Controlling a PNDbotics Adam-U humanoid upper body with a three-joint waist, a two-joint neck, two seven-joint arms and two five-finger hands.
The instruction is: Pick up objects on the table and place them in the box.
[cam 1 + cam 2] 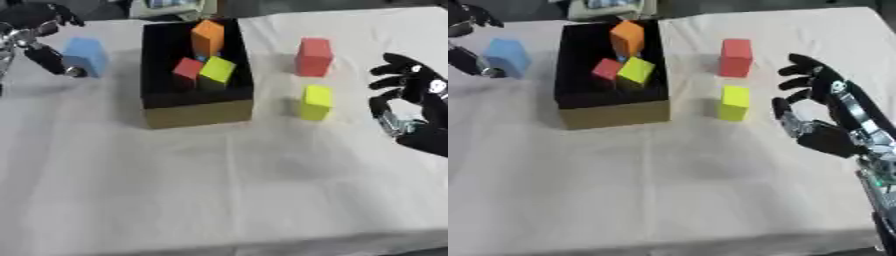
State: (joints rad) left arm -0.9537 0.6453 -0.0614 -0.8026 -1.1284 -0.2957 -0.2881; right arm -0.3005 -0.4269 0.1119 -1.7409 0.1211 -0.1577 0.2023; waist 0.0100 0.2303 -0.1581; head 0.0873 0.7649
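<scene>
Right hand (824, 117) poised at the frame's right, fingers spread and holding nothing.

It faces the yellow block (733, 103) at centre right, red block (736, 57) behind. Upper left, the left hand (44, 47) touches the blue block (87, 56) (grip: cannot tell). The box (197, 113) holds four blocks; next, I judge, a reach and closing on yellow.

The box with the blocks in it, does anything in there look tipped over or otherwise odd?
Inside the box, the orange block sits on top of a blue block, and the red block and yellow-green block sit jumbled at angles against each other. Nothing looks spilled or damaged.
</scene>
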